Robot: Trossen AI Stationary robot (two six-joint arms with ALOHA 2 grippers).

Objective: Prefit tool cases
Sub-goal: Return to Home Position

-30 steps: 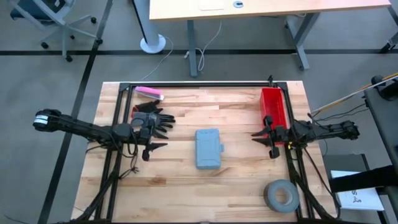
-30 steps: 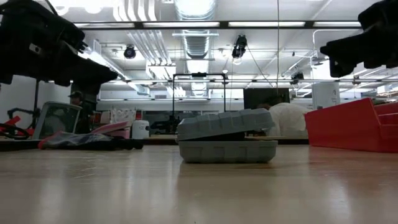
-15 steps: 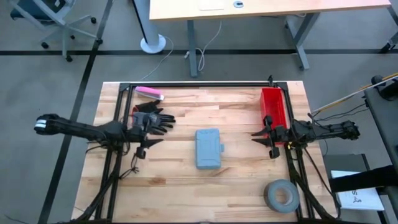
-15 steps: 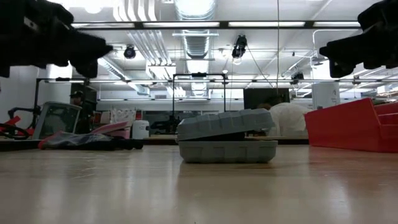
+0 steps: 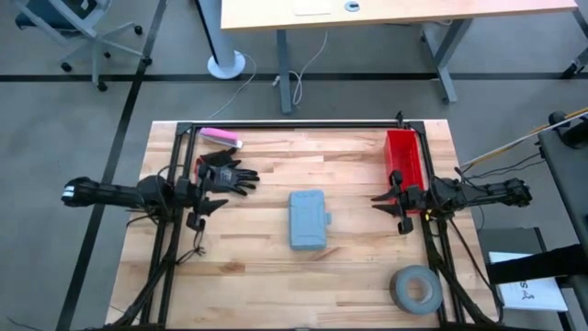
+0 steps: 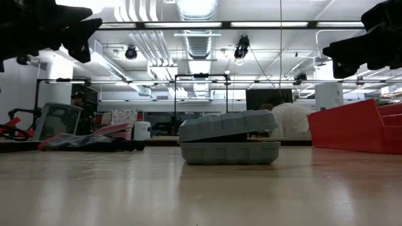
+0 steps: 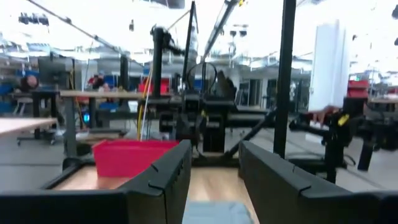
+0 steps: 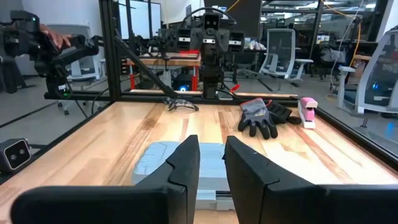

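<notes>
One tool case [image 5: 309, 219] lay on the bench [image 5: 276, 276], long axis crosswise to the two arms; left pincer [image 5: 209, 210] and right pincer [image 5: 390, 211] both hung with fingers apart.

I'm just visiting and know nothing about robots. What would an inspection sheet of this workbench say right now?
Surface: wooden table inside a black frame.
Job's things: grey-blue tool case mid-table; the low view shows its lid tilted, with a gap on one side.
Clutter: red bin, grey tape roll, black gloves, pink item.
Grippers: left gripper beside the gloves, jaws open, empty; right gripper beside the red bin, jaws open, empty.
Cables: loose wires below the left arm; yellow cable near the right arm.
Surroundings: desk, office chair, a person beyond the table.
</notes>
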